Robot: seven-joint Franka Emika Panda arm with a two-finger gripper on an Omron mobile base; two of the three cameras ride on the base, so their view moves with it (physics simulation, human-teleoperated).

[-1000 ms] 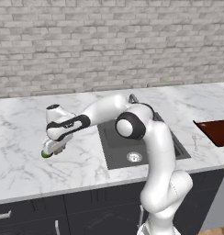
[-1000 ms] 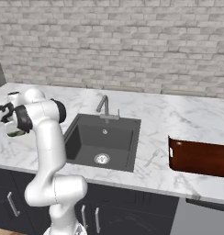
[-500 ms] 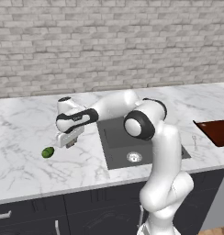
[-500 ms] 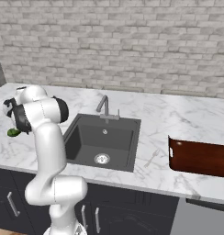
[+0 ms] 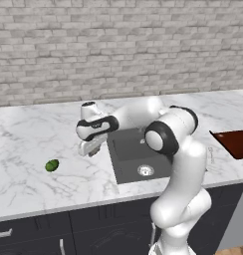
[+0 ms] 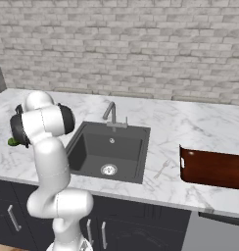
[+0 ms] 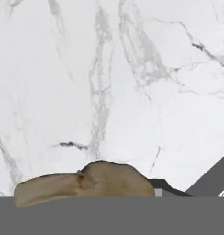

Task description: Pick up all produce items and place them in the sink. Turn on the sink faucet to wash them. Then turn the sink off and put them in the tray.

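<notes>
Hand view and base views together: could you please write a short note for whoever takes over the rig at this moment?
Gripper: jaws closed on the tan-brown lumpy piece, raised above the marble counter, just left of the sink.
Green lime-like fruit: lies loose on the counter, further left.
Sink faucet: no water seen running.
Tray: on the counter right of the sink.
Done: one produce item grasped.
Left: drop it in the sink, fetch the green fruit, wash both, shut the faucet off, move both to the tray.
</notes>
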